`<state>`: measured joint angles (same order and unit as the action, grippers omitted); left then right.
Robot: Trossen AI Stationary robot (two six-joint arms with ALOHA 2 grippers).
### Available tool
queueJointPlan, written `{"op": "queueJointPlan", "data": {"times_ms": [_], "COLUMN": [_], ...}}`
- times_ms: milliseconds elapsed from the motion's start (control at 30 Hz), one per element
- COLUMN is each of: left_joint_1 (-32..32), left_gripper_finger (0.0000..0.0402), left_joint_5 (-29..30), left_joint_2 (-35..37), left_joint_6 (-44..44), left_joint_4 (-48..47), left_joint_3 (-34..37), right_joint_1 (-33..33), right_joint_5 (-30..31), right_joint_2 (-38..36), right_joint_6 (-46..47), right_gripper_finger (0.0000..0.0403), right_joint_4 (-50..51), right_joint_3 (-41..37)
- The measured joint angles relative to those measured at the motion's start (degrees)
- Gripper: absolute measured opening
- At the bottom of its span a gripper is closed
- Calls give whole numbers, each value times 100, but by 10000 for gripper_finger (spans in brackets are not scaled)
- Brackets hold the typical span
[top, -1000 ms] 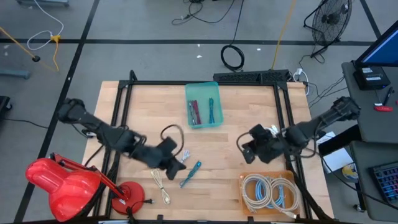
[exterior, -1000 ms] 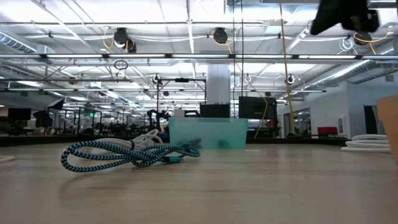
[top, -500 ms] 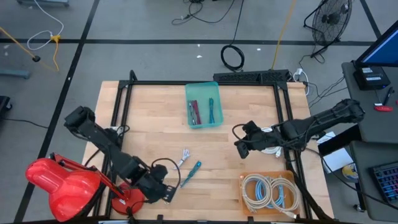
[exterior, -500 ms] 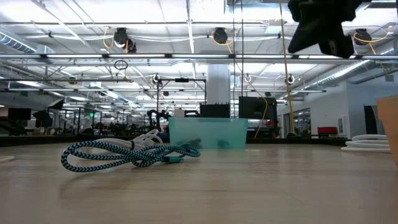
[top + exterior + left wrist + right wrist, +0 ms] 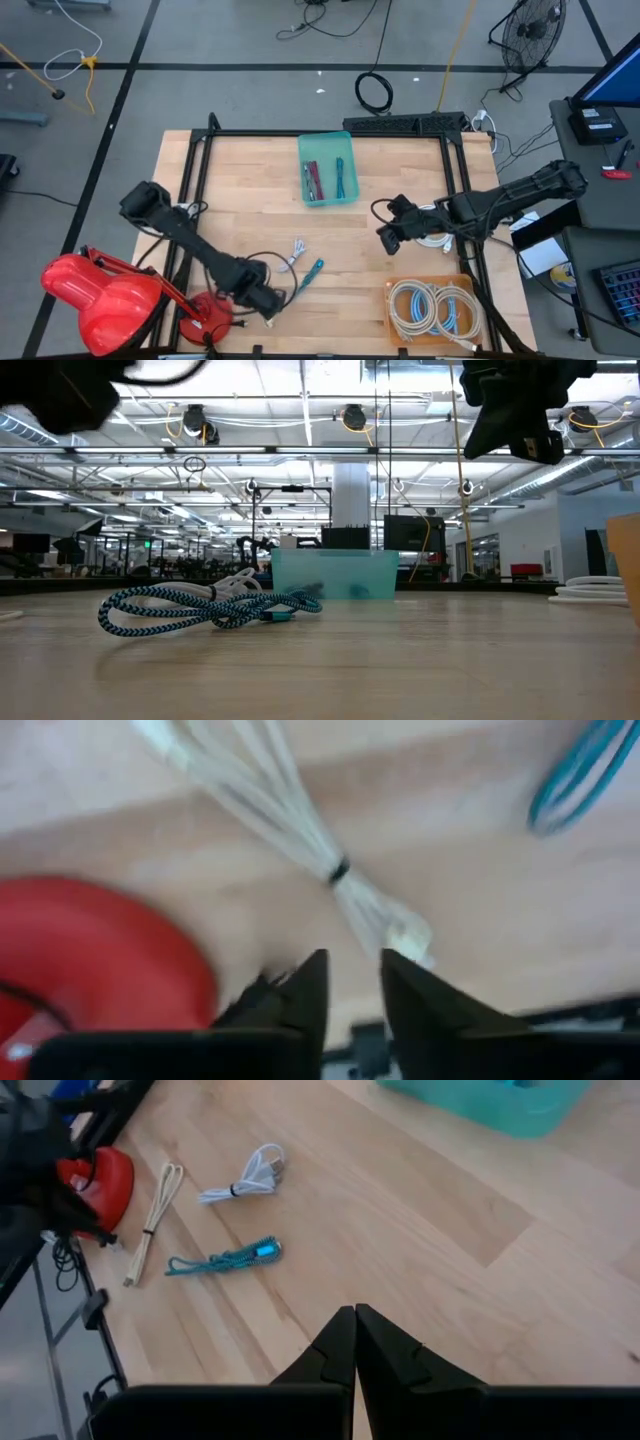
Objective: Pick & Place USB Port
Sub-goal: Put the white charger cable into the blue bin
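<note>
Three Cables Loose on the Desk, Left Claw Over the Cream One

Three short USB cables lie unpicked on the desk (image 5: 400, 190): a cream cable (image 5: 262, 313) near the front edge, a white cable (image 5: 294, 252) and a teal braided cable (image 5: 306, 279) toward the middle. Behind them the teal bin (image 5: 328, 199) already holds a few cables, so part of the sorting looks done, while these three are left. A tan tray (image 5: 392, 312) at the front right carries coiled grey cables.

The left claw (image 5: 262, 301) is low at the front of the desk, just beside the red lamp base (image 5: 208, 312). In its wrist view the two fingers stand slightly apart with nothing between them, and the cream cable, tied at its middle by a dark band, lies just past the fingertips on the wood. It is not gripped; the claw appears poised right over that cable's end, so closing on it is probably the step in hand.

The right claw (image 5: 388, 238) hangs above the right middle of the desk, fingers pressed together and empty, well apart from all three loose cables, which show far off in its wrist view.
</note>
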<state>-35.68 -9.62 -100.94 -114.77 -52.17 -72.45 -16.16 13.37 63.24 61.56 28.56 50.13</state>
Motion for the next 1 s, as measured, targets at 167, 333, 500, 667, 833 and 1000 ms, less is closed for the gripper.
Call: {"op": "queueJointPlan", "data": {"times_ms": [167, 333, 500, 667, 833, 1000], "left_joint_1": [366, 491, 452, 459, 466, 492], "left_gripper_finger": [188, 242, 251, 227, 152, 25], "left_joint_5": [33, -355, -391, -586, -552, -473], "left_joint_2": [-165, -413, -703, -1064, -1150, -1066], "left_joint_6": [74, 327, 361, 529, 517, 758], "left_joint_4": [-27, 8, 213, 487, 639, 622], "left_joint_3": [115, 151, 153, 140, 126, 142], "right_joint_1": [43, 46, 46, 42, 37, 37], "right_joint_5": [-17, -173, -317, -323, -468, -466], "right_joint_2": [0, 0, 0, 1, 0, 0], "right_joint_6": [-96, -98, -98, -150, -243, -247], "right_gripper_finger": [0, 0, 0, 0, 0, 0], "right_joint_4": [-162, -182, -192, -447, -644, -764], "right_joint_3": [0, 0, 0, 0, 0, 0]}}
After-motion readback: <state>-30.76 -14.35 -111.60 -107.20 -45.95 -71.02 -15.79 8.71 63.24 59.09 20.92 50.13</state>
